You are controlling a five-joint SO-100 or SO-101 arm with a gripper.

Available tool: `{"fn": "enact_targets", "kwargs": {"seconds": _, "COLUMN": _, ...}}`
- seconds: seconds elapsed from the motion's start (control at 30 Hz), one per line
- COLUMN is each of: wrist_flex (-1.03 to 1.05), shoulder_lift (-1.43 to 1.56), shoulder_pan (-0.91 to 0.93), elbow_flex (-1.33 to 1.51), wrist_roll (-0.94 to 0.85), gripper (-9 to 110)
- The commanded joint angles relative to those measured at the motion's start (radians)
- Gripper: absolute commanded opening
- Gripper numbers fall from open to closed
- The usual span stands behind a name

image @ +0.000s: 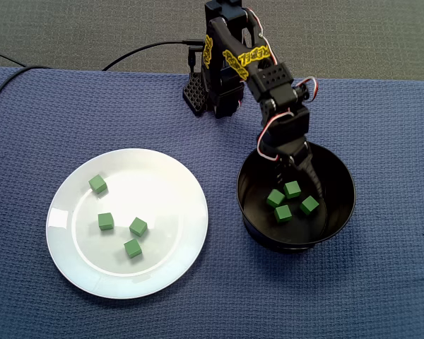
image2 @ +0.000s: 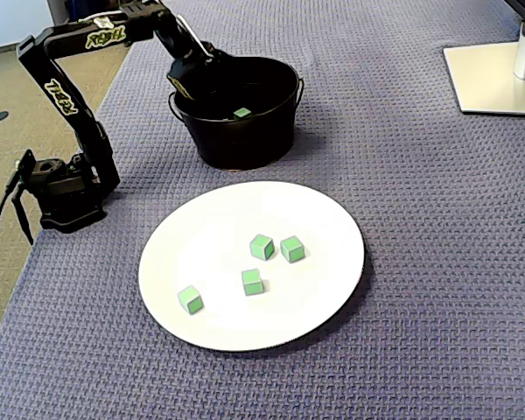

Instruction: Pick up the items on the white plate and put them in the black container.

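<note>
green cubes (image: 138,227), small and plain, are split evenly: four lie scattered on the round white plate (image: 162,191), none touching, and four more sit in a close cluster on the floor of the round black container (image: 297,240). the gripper (image: 305,182) is down inside that container, below its rim, so i judge the step in hand to be a drop-off or the exit from one.

to do it well i would raise the wrist straight up until the fingers are above the rim, and only then swing toward the plate. a finger catching the wall could drag the container across the blue woven cloth (image: 381,282).

the fingers are black against black in both fixed views, and though they are spread, i cannot tell whether anything is between them. the clustered cubes lie just beside the fingertips, mostly to their left in the fixed view from above. the four plate cubes are well apart from the fingers, with open cloth between plate and container.
</note>
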Motion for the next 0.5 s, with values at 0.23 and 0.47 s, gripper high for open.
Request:
{"fn": "enact_targets", "kwargs": {"seconds": 0.23, "wrist_flex": 0.67, "shoulder_lift": 0.075, "shoulder_pan": 0.247, "elbow_flex": -0.951, "wrist_roll": -0.19, "gripper": 49}}
{"fn": "enact_targets", "kwargs": {"seconds": 0.47, "wrist_flex": 0.902, "shoulder_lift": -0.003, "shoulder_pan": 0.683, "elbow_flex": -1.259, "wrist_roll": -0.4, "gripper": 48}}
